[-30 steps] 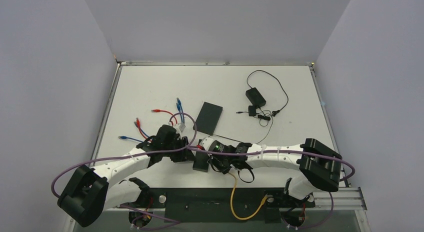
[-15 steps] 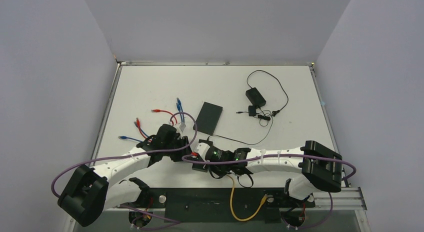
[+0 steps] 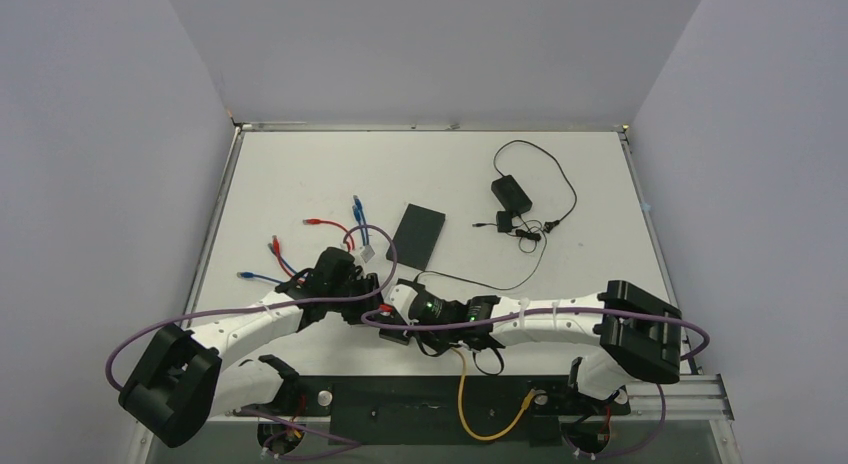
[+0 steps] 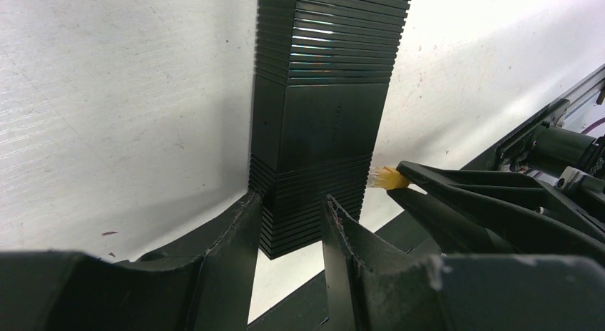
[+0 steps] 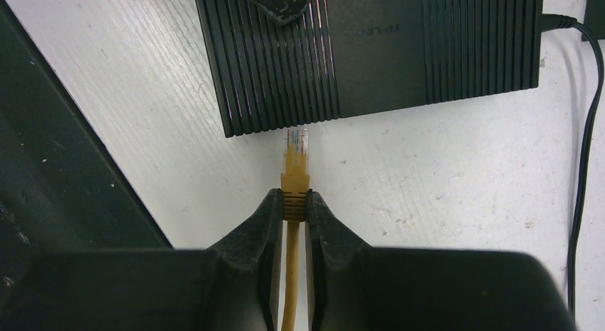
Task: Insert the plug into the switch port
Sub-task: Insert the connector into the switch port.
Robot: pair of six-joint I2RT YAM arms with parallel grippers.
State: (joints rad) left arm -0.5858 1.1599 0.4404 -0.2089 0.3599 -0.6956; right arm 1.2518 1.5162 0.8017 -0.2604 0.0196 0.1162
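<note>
The switch (image 4: 314, 124) is a black ribbed box lying on the white table, with my left gripper (image 4: 289, 202) part open across its near end. In the right wrist view the same switch (image 5: 371, 53) fills the top. My right gripper (image 5: 295, 202) is shut on the boot of the yellow plug (image 5: 295, 163). The plug's clear tip points at the switch's side edge and almost touches it. The port itself does not show. From the left wrist view the plug (image 4: 389, 178) sits right beside the switch. From above, both grippers meet over the switch (image 3: 392, 332).
A second flat black box (image 3: 417, 235) lies further back. A black power adapter (image 3: 510, 193) with a thin looping cord sits at the back right. Several red and blue patch cables (image 3: 320, 226) lie at the left. The yellow cable (image 3: 470, 399) runs down to the front rail.
The right arm has moved only a little, holding the yellow plug close to the switch's side. The left arm has hardly moved.
</note>
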